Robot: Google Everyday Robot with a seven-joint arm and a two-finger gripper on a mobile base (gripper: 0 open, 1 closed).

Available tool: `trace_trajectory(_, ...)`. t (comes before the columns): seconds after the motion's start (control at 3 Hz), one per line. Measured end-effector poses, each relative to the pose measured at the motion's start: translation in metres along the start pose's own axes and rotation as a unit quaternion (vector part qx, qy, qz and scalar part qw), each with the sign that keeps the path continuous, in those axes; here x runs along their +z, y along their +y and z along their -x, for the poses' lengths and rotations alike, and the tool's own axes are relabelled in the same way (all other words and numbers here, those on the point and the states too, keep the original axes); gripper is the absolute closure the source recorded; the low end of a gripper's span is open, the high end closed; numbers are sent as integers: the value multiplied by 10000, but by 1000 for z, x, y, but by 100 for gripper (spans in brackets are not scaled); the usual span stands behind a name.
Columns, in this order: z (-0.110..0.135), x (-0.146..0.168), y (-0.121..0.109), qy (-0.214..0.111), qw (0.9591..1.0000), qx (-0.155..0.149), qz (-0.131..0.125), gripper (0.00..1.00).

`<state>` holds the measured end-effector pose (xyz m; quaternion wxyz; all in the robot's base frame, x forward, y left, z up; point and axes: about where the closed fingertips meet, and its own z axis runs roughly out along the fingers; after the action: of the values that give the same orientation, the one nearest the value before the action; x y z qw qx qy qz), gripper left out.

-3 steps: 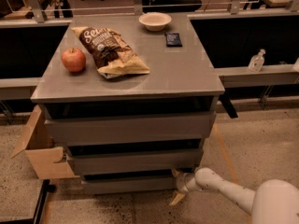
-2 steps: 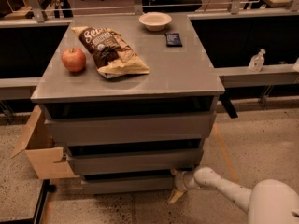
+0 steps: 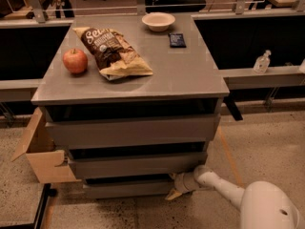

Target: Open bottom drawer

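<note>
The bottom drawer is the lowest and narrowest grey front of the cabinet, just above the floor, and it stands out only slightly. The mid-sized drawer front and the tallest top front sit above it. My gripper is low at the right end of the bottom drawer's front, at the dark gap above it, on the end of my white arm, which reaches in from the lower right. The drawer's inside is hidden.
On the cabinet top lie a red apple, a brown chip bag, a white bowl and a dark small packet. An open cardboard box stands against the cabinet's left side. A clear bottle stands on a ledge at the right.
My gripper has shifted a little to the left along the bottom drawer's right end. The drawer fronts look unchanged.
</note>
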<state>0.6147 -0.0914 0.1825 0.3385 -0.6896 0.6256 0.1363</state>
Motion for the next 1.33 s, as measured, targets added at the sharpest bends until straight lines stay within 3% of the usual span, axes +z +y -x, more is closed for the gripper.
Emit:
trace_trajectory(0.33, 2, 7, 2, -79, 9999, -7, 150, 49)
trace_trajectory(1.0, 20, -11, 31, -164, 9978, -82, 644, 95)
trace_trajectory(1.33, 26, -15, 46, -218, 9964, -6, 814, 100)
